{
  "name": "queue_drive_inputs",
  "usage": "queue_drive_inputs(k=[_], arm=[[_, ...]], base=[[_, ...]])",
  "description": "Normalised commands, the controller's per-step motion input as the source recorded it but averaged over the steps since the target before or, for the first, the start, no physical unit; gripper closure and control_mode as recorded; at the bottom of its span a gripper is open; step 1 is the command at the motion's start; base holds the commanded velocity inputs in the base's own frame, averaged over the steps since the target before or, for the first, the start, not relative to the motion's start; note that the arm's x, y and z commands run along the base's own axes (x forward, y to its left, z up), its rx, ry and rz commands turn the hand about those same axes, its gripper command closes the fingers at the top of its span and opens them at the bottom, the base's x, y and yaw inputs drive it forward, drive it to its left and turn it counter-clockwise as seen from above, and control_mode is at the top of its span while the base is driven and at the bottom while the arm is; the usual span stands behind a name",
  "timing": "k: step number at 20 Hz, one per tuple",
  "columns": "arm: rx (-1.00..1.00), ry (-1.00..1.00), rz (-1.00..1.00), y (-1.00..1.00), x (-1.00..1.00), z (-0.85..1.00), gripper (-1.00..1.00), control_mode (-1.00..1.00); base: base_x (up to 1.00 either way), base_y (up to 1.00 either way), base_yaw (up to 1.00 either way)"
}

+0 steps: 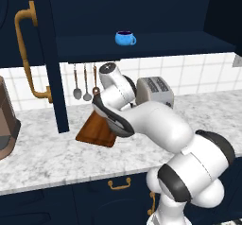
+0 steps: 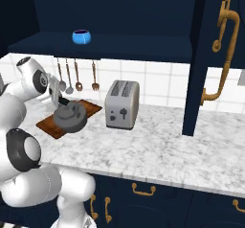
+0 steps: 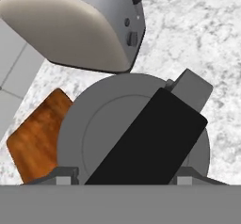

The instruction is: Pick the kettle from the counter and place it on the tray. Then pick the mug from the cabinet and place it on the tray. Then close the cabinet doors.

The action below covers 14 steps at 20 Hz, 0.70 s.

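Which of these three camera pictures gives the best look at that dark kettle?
The right base view: the whole kettle shows there, sitting over the tray beside the toaster. The hand view looks straight down on its lid and black handle, cropped close. In the left base view the arm covers it.

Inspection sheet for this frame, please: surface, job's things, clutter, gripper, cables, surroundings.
Surface: marbled counter.
Job's things: kettle over the tray; whether it rests there cannot be told. Mug on the cabinet shelf; cabinet doors open.
Clutter: toaster beside the tray.
Gripper: gripper at the kettle's handle; grip cannot be told.
Cables: nothing seen.
Surroundings: utensils hang on the tiled wall; navy drawers below.
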Motion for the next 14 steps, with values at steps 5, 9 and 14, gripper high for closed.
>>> queue_drive_inputs(k=[5, 9, 14], arm=[[0.01, -0.06, -0.02, 0.07, 0.39, 0.03, 1.0, -1.0], [0.0, -0.18, -0.02, 0.08, 0.29, -0.01, 1.0, -1.0], [0.0, -0.11, -0.01, 0.09, 0.26, -0.06, 1.0, -1.0]], base=[[0.0, 0.0, 0.0], [0.0, 0.0, 0.0], [0.0, 0.0, 0.0]])
